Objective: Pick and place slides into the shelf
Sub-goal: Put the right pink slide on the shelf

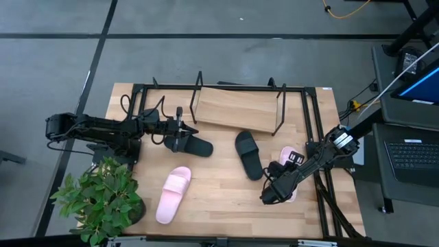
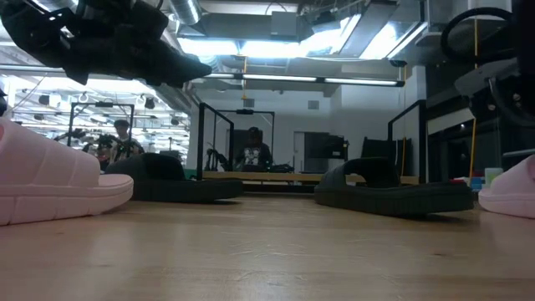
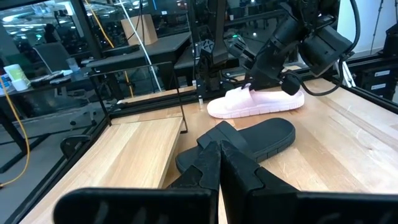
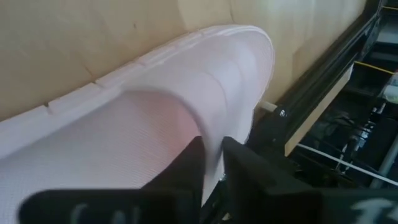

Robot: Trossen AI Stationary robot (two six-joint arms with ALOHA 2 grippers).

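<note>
My right gripper (image 1: 269, 195) (image 4: 214, 167) is at the table's right side, shut on a pale pink slide (image 1: 289, 162) (image 2: 512, 188) next to the frame rail. My left gripper (image 1: 181, 137) (image 3: 219, 159) is shut and hangs above a black slide (image 1: 194, 145) (image 2: 170, 179), which lies on its sole; in the low view the gripper (image 2: 196, 67) is well clear of it. A second black slide (image 1: 248, 155) (image 3: 255, 140) lies mid-table. A second pink slide (image 1: 173, 194) (image 2: 50, 184) lies near the front. The shelf (image 1: 236, 110) stands at the far edge, nothing on its board. My right gripper pinches the pink slide's wide strap at its edge (image 4: 210, 138), one finger (image 4: 186, 169) on the inner side of the arch and one finger (image 4: 252, 177) outside. It comes slanting down from the table's right side. The slide's sole (image 2: 501, 199) seems to rest on the table.
A potted plant (image 1: 103, 200) stands at the near left corner. A black metal frame (image 1: 310, 116) runs around the tabletop, with the rail (image 4: 311, 99) right beside the held slide. Bare wood (image 1: 219, 199) lies between the slides. People sit in the room beyond (image 2: 253, 155).
</note>
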